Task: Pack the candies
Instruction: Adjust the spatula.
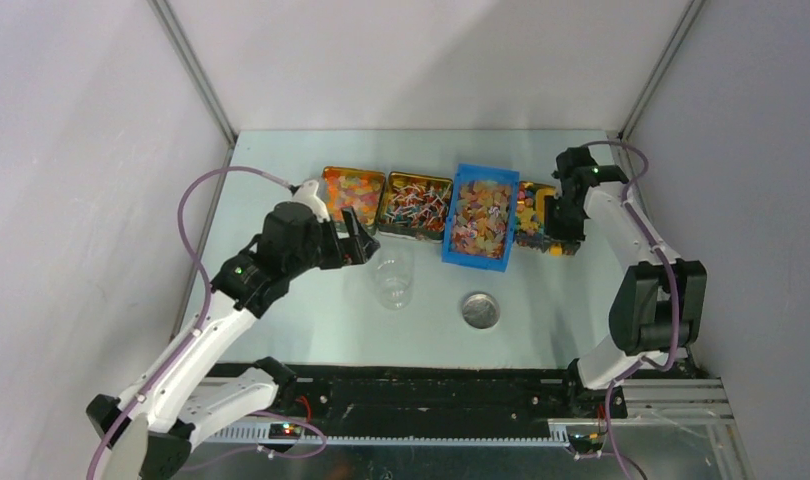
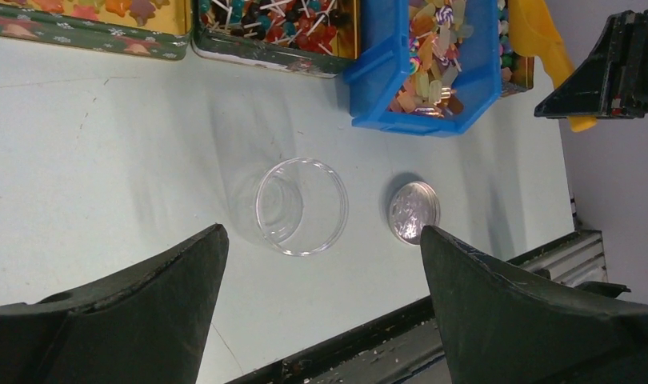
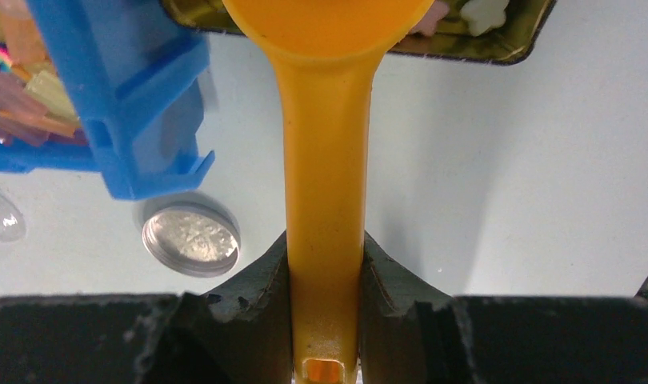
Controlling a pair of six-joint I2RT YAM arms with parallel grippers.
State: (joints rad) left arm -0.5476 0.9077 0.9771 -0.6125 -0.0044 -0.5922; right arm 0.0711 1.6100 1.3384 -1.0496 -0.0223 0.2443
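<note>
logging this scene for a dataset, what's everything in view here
candies: many, mixed colours, filling the tins and the bin
tins: 3, gold inside, far row; two left of the bin, one right
bin: 1, blue, far row
jar: 1, clear, empty, upright in front of the tins
lid: 1, silver, flat on the table right of the jar
scoop: 1, orange, handle in the right gripper, bowl over the right tin
table: 1, pale, under it all
left gripper: 1, black, open, by the jar
right gripper: 1, black, shut on the scoop
</note>
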